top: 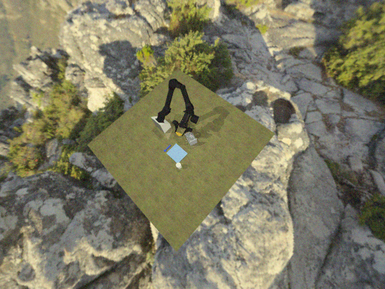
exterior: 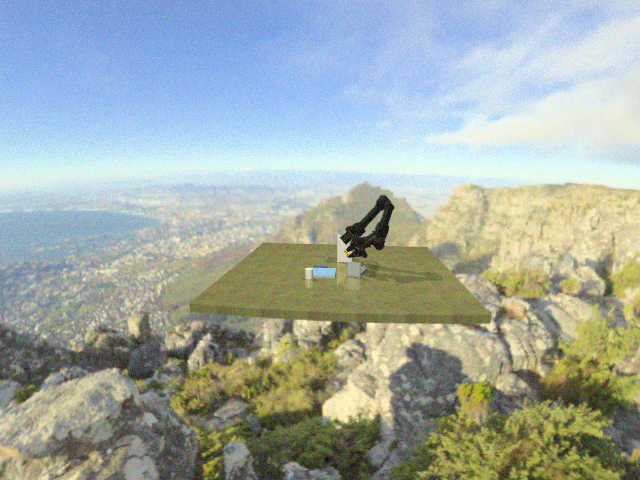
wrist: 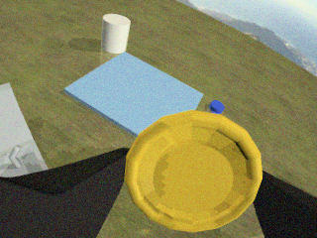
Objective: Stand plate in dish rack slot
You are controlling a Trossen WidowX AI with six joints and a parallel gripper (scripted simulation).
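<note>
The pincer (wrist: 192, 225) grips the plain, unmarked yellow plate (wrist: 193, 171) above the dish rack (top: 190, 138).

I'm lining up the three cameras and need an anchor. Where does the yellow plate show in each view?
Top: the yellow plate is a small yellow spot at the gripper, just left of the grey dish rack.
Exterior: only a yellow speck under the dark gripper, above the rack.
Wrist: it fills the lower centre, clamped between the black fingers.
Shared landmark: the light blue mat.
</note>
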